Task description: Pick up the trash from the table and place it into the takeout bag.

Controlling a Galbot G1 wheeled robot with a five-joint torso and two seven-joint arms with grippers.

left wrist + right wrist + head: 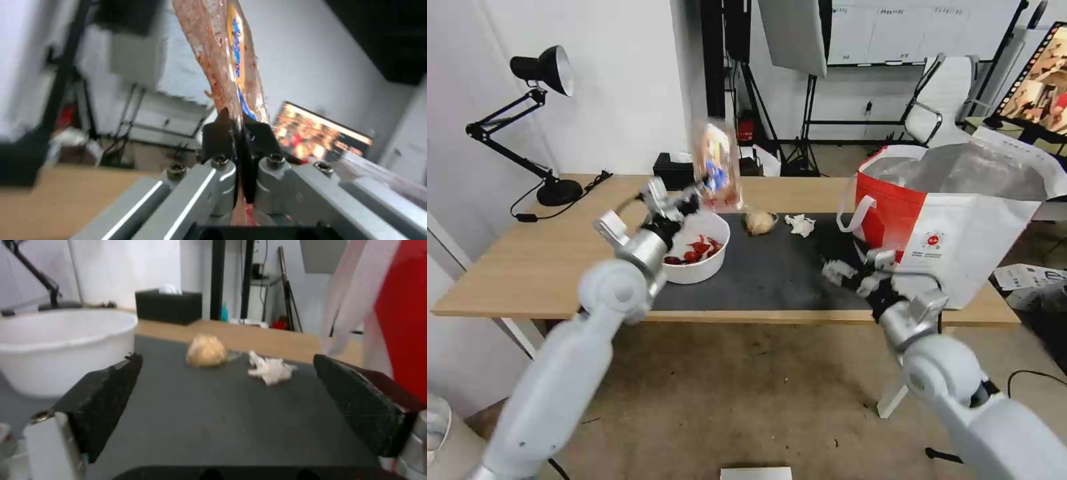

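Above table (527, 267), clear plastic wrapper (717, 167) clamped in left pincer (694, 190)

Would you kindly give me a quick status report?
Left pincer shut on plastic wrapper, lifted above bowl. Right pincer open, low beside takeout bag. Path clear.

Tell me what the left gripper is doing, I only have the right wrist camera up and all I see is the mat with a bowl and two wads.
Observer: The left gripper is shut on the clear plastic wrapper, lifted above the white bowl.
Operator: Is the takeout bag open?
Observer: Yes, the takeout bag stands on the table's right end, foil mouth open upward.
Operator: Where is my right gripper relative to it?
Observer: The right gripper is open, low over the mat, just beside the bag's front corner.
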